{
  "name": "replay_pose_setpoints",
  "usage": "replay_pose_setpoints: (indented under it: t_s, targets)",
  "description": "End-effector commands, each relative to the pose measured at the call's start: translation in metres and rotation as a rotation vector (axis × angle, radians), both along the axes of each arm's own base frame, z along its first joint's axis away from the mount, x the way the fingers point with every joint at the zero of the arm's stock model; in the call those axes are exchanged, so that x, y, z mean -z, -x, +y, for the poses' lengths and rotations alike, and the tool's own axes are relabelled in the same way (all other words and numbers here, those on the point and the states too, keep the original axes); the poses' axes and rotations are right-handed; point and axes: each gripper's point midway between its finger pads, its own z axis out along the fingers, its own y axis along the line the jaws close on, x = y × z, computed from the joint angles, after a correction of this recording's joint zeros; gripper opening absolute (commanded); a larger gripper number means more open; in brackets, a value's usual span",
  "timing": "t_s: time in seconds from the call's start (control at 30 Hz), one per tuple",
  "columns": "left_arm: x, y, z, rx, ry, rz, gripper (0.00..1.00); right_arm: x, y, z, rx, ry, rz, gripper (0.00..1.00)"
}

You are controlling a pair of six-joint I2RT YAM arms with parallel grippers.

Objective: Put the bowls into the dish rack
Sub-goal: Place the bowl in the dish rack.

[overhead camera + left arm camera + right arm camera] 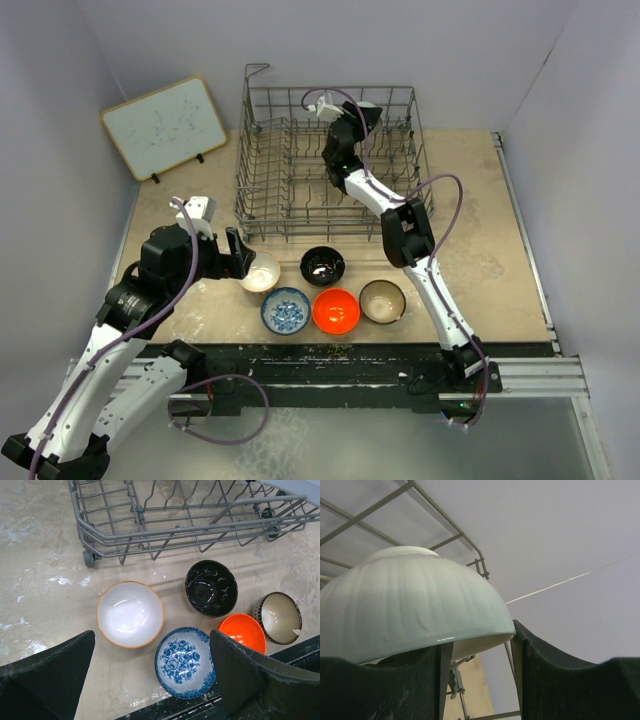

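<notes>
The grey wire dish rack stands at the back of the table. My right gripper reaches into its far right part. In the right wrist view the white ribbed bowl lies upside down, its rim between the parted fingers of the right gripper, against a rack wire. Five bowls stand in front of the rack: cream, black, blue-and-white, orange-red and brown-rimmed. My left gripper hovers open above the cream and blue-and-white bowls, holding nothing.
A white board leans at the back left, beside the rack. The rack's loop handle rises at its far left corner. The table's black front edge runs just in front of the row of bowls. Grey walls close in on both sides.
</notes>
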Motion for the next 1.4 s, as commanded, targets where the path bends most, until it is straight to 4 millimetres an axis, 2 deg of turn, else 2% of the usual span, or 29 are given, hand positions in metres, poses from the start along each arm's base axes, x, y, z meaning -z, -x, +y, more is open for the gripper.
replay_pose_setpoints:
  t_s: [0.0,0.17,0.23,0.3,0.6,1.07,1.37]
  targets:
    - [-0.011,-0.005,-0.003,0.02,0.018,-0.054,0.99,-0.045,0.006,0.0,-0.026,-0.094,-0.058,0.56]
    - [-0.011,-0.005,-0.003,0.02,0.018,-0.056,0.99,-0.051,0.008,0.005,-0.042,-0.145,-0.049,0.9]
    - [-0.011,-0.005,-0.003,0.02,0.019,-0.055,0.99,-0.055,0.009,0.009,-0.057,-0.181,-0.048,0.97]
    - [-0.011,-0.005,-0.003,0.019,0.019,-0.055,0.99,-0.059,0.009,0.012,-0.075,-0.206,-0.044,1.0]
    - [-0.01,-0.007,-0.003,0.02,0.018,-0.051,0.99,-0.073,0.01,0.016,-0.113,-0.294,-0.061,1.0]
    - [-0.007,-0.01,-0.002,0.018,0.015,-0.041,0.99,-0.127,0.027,0.026,-0.268,-0.517,-0.052,1.0]
    - [0.004,-0.021,-0.006,0.011,0.007,0.005,0.99,-0.147,0.032,0.003,-0.301,-0.619,-0.036,1.0]
